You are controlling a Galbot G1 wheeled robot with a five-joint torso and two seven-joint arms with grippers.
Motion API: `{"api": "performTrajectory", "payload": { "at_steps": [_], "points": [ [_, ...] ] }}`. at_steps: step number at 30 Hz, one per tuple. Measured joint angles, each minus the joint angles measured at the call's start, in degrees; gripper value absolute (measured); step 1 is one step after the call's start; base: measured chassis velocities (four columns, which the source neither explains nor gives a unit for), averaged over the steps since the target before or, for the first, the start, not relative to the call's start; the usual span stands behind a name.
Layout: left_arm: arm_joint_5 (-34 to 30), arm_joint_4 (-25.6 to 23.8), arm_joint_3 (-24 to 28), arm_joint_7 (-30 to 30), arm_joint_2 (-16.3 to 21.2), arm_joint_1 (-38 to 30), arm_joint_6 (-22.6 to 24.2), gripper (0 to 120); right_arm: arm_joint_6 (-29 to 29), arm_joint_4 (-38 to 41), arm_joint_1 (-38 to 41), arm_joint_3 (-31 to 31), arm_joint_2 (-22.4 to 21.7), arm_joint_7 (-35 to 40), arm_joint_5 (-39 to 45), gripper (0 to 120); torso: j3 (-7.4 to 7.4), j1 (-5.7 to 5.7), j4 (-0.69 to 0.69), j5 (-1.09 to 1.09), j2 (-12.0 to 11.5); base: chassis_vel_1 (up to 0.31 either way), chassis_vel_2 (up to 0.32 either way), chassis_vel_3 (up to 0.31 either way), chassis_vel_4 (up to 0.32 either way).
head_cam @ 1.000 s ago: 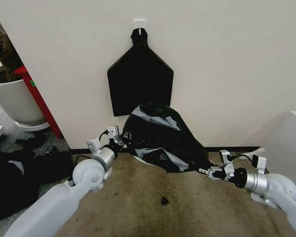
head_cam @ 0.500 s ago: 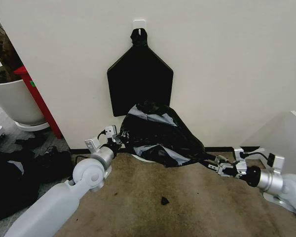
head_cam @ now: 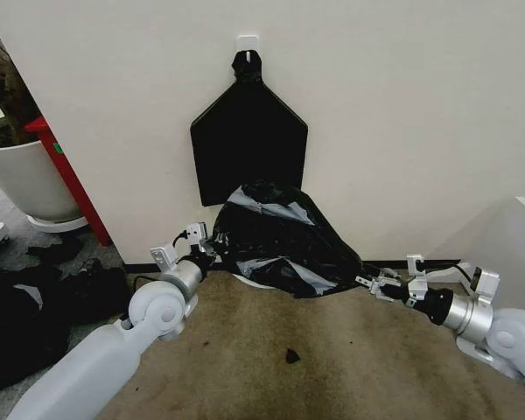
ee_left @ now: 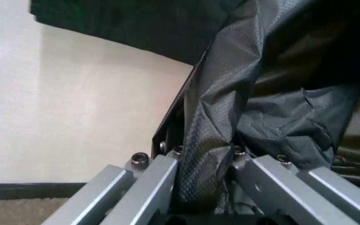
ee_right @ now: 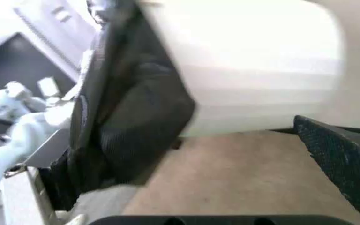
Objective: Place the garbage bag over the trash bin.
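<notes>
The crinkled, glossy black garbage bag (head_cam: 280,236) lies in a mound at the foot of the wall. A thin white sliver under its lower edge is the trash bin (head_cam: 252,282), which is otherwise hidden in the head view. My left gripper (head_cam: 206,248) is at the bag's left edge. In the left wrist view it is shut on a fold of the garbage bag (ee_left: 211,140). My right gripper (head_cam: 374,282) is at the bag's stretched right corner, low over the carpet. In the right wrist view its fingers (ee_right: 342,159) stand wide apart, open, and the garbage bag (ee_right: 123,131) hangs against the far one.
A flat black bag bundle (head_cam: 249,149) hangs from a wall hook above the mound. A large white plant pot (head_cam: 22,179) and a red panel (head_cam: 70,179) stand at the left, with dark clutter (head_cam: 26,324) on the floor. A small black scrap (head_cam: 291,355) lies on the carpet. A white box (head_cam: 507,236) stands at the right.
The right gripper drew the bag's right corner out to the right, then came back a little left. The bag now lies about as wide as before. The left gripper has kept its place.
</notes>
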Motion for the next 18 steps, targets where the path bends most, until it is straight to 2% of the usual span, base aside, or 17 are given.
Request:
{"api": "performTrajectory", "payload": {
  "at_steps": [3,11,18],
  "points": [
    [-0.70,-0.86,-0.20,0.94,0.32,0.38,0.00,1,0.33,-4.58,0.69,-0.31,-0.28,-1.77,-1.54,100,0.00,0.00,-0.01,0.02,0.00,0.000,0.000,0.000,0.000],
    [-1.85,-2.44,-0.13,2.00,0.70,0.77,0.09,1,1.17,-10.60,3.05,-2.42,0.23,-3.16,-4.32,100,0.00,0.00,-0.01,0.01,0.00,0.000,0.000,0.000,0.000],
    [-2.24,-3.62,0.36,2.04,0.71,0.85,0.43,1,2.19,-13.31,5.78,-5.63,2.08,0.82,-6.77,100,0.00,0.01,-0.01,0.00,0.00,0.000,0.000,0.000,0.000]
  ]
}}
